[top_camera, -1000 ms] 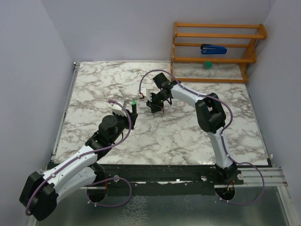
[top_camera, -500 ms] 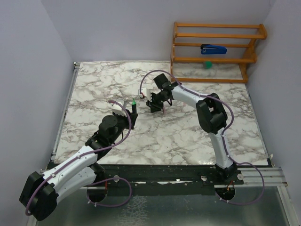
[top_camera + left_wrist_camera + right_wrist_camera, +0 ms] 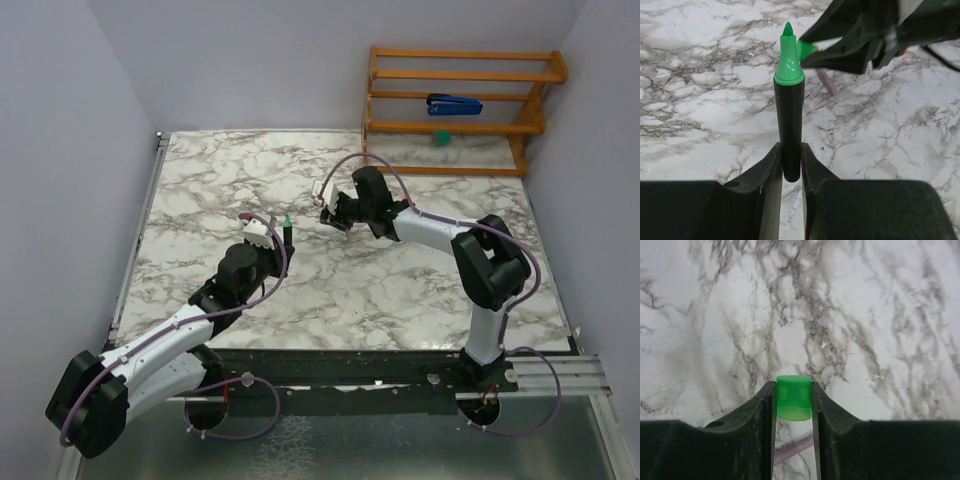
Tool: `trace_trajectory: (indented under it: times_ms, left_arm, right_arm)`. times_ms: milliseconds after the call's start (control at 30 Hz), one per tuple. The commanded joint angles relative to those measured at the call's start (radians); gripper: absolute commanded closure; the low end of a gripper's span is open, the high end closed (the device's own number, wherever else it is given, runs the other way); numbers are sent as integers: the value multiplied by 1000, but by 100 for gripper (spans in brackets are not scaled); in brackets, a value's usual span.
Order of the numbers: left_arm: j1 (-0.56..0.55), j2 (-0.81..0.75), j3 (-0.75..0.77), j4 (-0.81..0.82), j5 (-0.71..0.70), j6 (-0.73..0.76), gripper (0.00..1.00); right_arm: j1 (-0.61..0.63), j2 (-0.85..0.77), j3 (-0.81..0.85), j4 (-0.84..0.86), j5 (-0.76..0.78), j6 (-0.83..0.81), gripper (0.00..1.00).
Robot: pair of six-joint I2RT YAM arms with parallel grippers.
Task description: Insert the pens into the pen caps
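My left gripper (image 3: pixel 790 167) is shut on the lower end of a black pen (image 3: pixel 790 125) and holds it upright, its bare green tip (image 3: pixel 788 57) pointing up. In the top view the left gripper (image 3: pixel 284 240) and pen (image 3: pixel 287 226) are at the table's middle. My right gripper (image 3: pixel 793 405) is shut on a small green cap (image 3: pixel 793 397), held above the marble. In the top view the right gripper (image 3: pixel 332 213) is just right of the pen tip. The cap (image 3: pixel 806 49) shows close beside the tip. A pale pink pen (image 3: pixel 826 82) lies on the table below, and it also shows in the right wrist view (image 3: pixel 792 450).
A wooden rack (image 3: pixel 455 125) stands at the back right with a blue stapler-like object (image 3: pixel 453 102) on a shelf and a small green thing (image 3: pixel 441 137) below it. Grey walls close in the marble table (image 3: pixel 400 290) on the left, back and right.
The right arm has swung its elbow to the right and its gripper now points left toward the pen tip. The left gripper has sunk slightly with the pen.
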Motion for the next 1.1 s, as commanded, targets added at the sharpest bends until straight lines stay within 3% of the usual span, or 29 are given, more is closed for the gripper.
trace_trajectory:
  times_ms: [0,367,600,767,1067]
  left_arm:
    - [-4,42,-24,40,3,-2,100]
    - [-5,138,-37,143,-10,17,100]
    - [-23,215,-43,291,-33,49,100]
    - [-45,290,-29,367,-46,74,100]
    - [-77,351,12,415,-77,101,100]
  right_arm:
    - [5,-130,-99,366,95,128,100]
    - [5,-350,-375,827,250,448,100]
    - [17,-403,-466,1021,292,709,100]
    - [23,-391,-465,1080,316,867,99]
    - [49,-360,-441,1057,362,928,100]
